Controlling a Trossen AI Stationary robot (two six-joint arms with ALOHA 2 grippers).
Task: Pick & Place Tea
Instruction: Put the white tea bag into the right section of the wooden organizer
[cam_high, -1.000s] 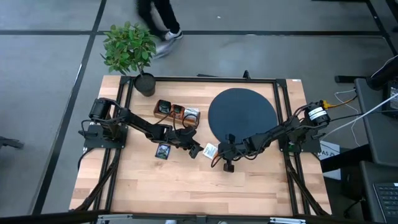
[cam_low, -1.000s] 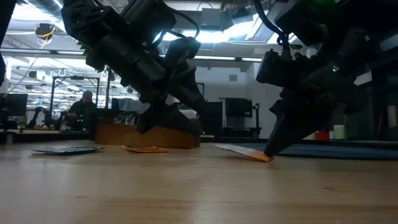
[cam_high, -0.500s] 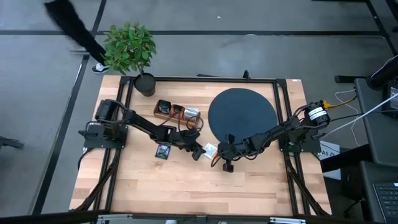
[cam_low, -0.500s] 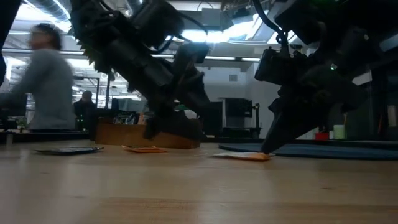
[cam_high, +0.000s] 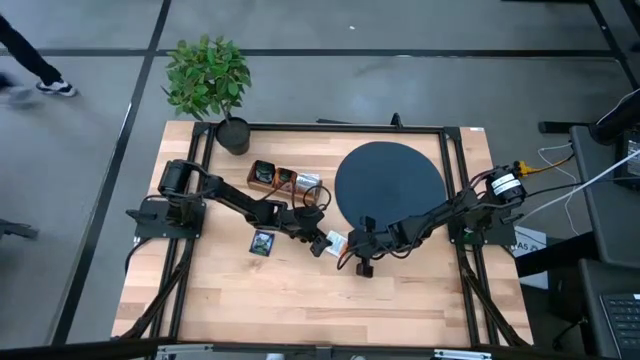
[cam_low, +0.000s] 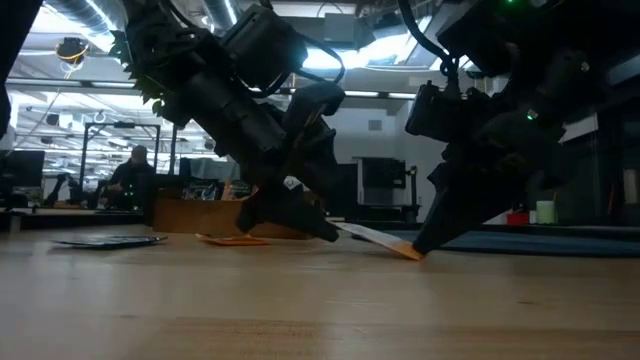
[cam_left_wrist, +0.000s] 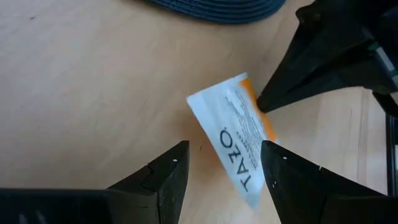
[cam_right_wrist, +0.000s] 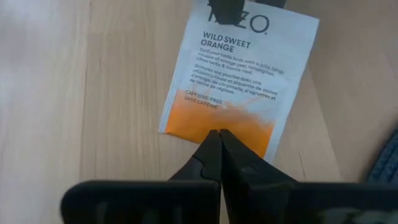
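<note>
A white-and-orange tea sachet (cam_high: 337, 240) lies on the wooden table between my two grippers. My right gripper (cam_right_wrist: 215, 132) is shut, its tip on the sachet's orange end. My left gripper (cam_left_wrist: 225, 145) is open and slants down, its fingers standing on either side of the sachet's white end (cam_left_wrist: 239, 177). In the low view the sachet (cam_low: 375, 240) is tilted: orange end on the table, white end raised toward the left gripper (cam_low: 320, 228). Whether a left finger touches it, I cannot tell. A dark sachet (cam_high: 263, 243) lies flat farther left. My right gripper presses its shut fingertips down on the sachet's orange end (cam_right_wrist: 239, 134), near the middle of that edge. It comes slanting down from the table's right side. That end stays on the table (cam_low: 408, 252) while the white end stands raised.
The big black round disc (cam_high: 390, 183) lies just beyond the grippers. A wooden compartment tray (cam_high: 285, 181) with sachets in it sits at the far left of centre, and a potted plant (cam_high: 208, 78) stands at the far left corner. Bare wood fills the near half.
My left gripper has gone a little toward the table's right and down, closing in on the sachet with its fingers still open. The sachet's white end, flat half a second ago, has lifted off the table; the orange end has stayed under the right gripper.
</note>
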